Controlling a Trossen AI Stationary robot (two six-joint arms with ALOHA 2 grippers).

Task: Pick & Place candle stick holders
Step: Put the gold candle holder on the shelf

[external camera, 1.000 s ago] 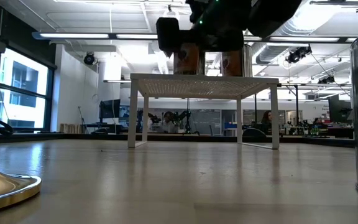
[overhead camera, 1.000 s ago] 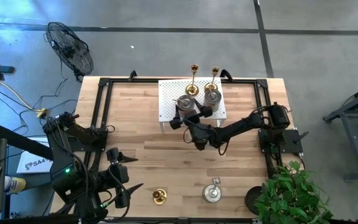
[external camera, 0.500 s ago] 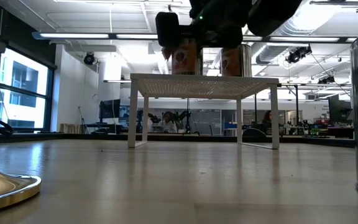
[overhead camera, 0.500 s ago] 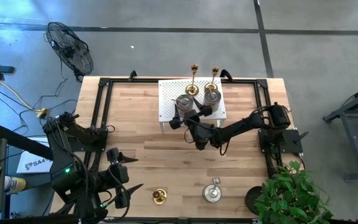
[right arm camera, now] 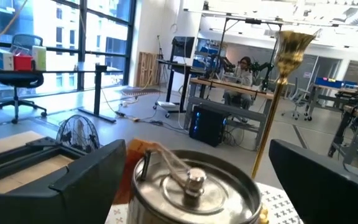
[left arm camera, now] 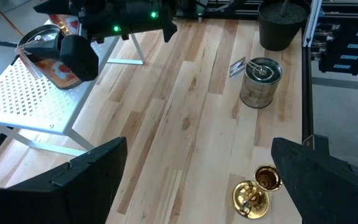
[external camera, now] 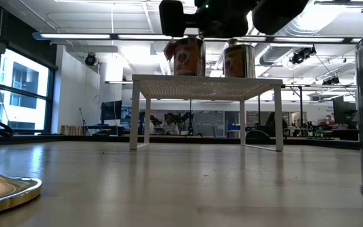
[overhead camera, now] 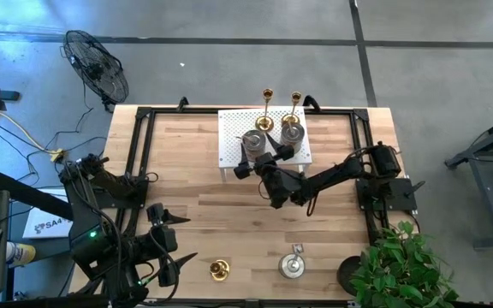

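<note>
right gripper sits over the near edge of the white rack at the far side of the tabletop. fingers spread open, one either side of the left cup holder, not touching it as far as the high view shows. in the right wrist view the same cup holder lies between the two dark fingers, gaps on both sides.

cup holder: squat silvery cylinder, rimmed top, small knob at the centre, orange label on its side. in the low view it stands upright on the rack top, gripper body just above it.

second cup holder stands just beside the first on the rack, same build. two gold candlesticks and stand at the rack's far edge, slim stems, flared tops, round bases.

third gold candlestick and third cup holder rest on the tabletop's near side, well apart from the rack. left wrist view shows both: candlestick standing on its base, cup holder upright.

left gripper waits at the near left corner, fingers wide open, holding nothing.
</note>
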